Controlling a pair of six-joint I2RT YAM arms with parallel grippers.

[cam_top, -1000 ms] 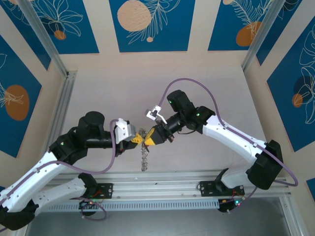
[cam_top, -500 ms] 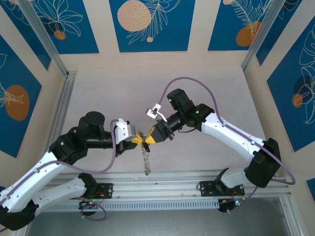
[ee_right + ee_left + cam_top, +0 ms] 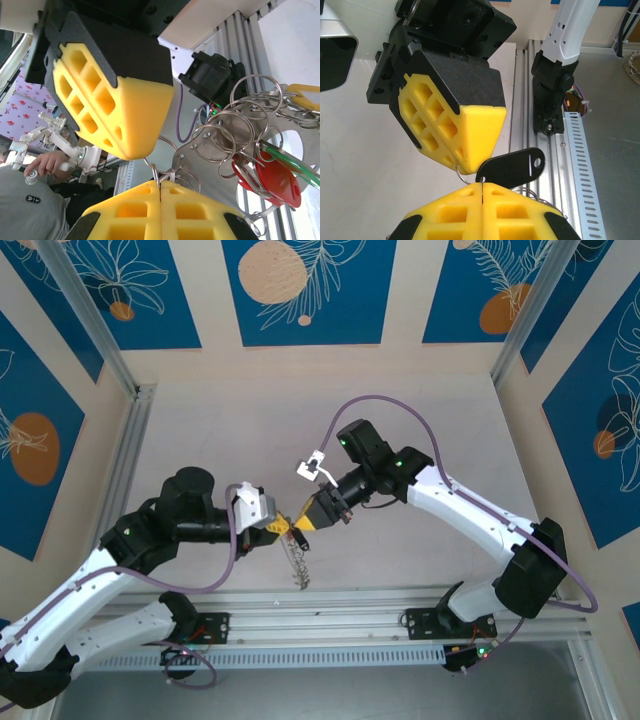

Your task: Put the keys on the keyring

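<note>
both grippers meet tip to tip mid-frame in the top view, just above the near rail (image 3: 330, 625). left gripper (image 3: 482, 187) is pressed fully together. the black key (image 3: 512, 166) pokes out right at its tip seam, so i read it as clamped on the blade, w/ the head free to the right. right gripper (image 3: 160, 191) is also squeezed together, pinching a thin wire loop of the keyring (image 3: 298, 565). the rest of the bunch hangs below the tips in the top view and fills the right side of the right wrist view, w/ a red key (image 3: 272, 180), a green key (image 3: 289, 164) & a yellow tag (image 3: 305, 92) among the rings. step in hand, imo: thread the hole in the black key's head onto the ring wire. to do it well i'd hold the right grip steady, find the wire's open end, line the hole up w/ it, then feed in small moves along the wire, not across it. can't tell from here where the split is. in the way: the fat yellow tips nearly touch, so v. little room to work. the dangling rings can swing & snag, and the thin wire may twist or slip out.
</note>
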